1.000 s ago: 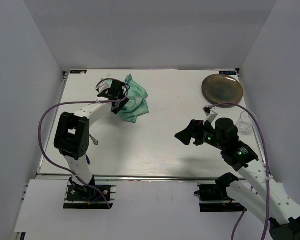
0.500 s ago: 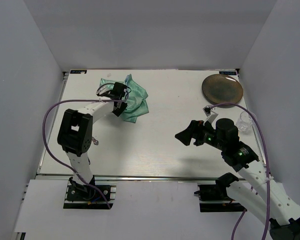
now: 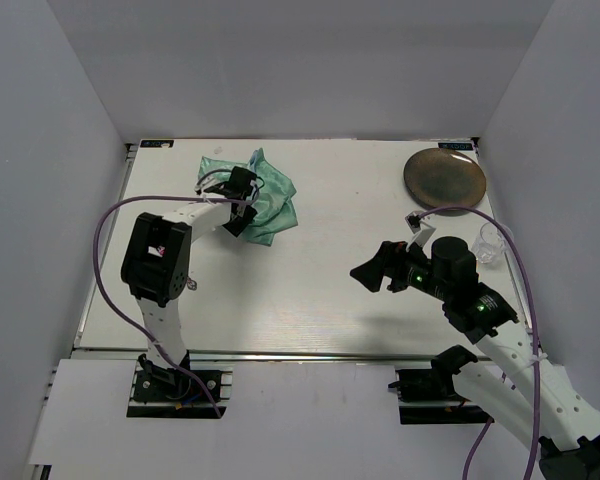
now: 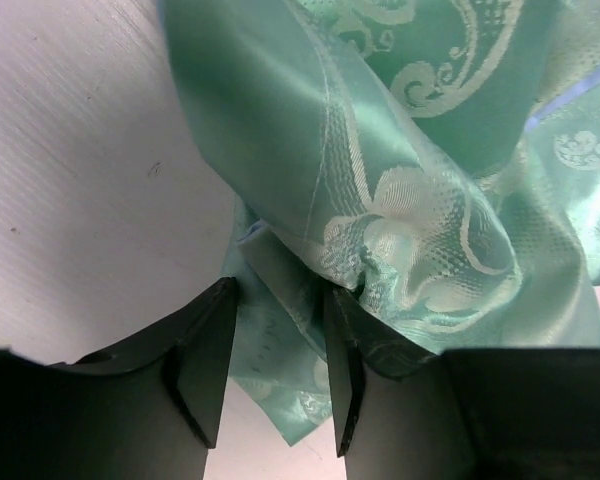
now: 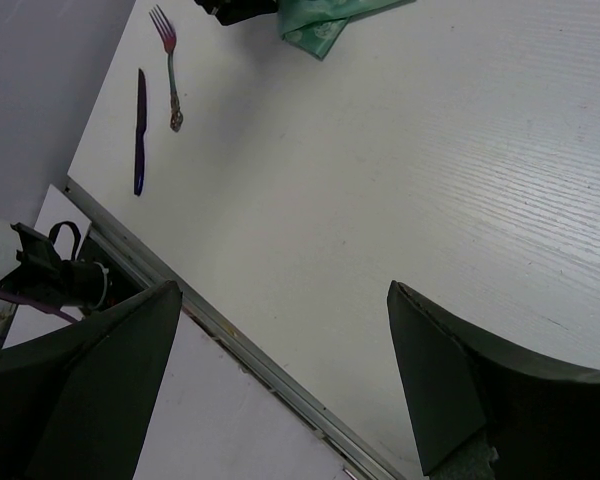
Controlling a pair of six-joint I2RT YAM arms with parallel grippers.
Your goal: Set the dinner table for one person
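left gripper (image 4: pixel 278 292) narrowed, arm extended, right gripper (image 5: pixel 282 292) wide open

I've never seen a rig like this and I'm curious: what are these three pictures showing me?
These are two robot arms bolted to a white table. The overhead picture looks down on both; the other two come from a camera on each wrist. On the table lie a green patterned cloth, a brown plate, a glass, a fork and a knife. The left gripper has a cloth fold between its fingers; whether it pinches is unclear. The right gripper is open and empty.
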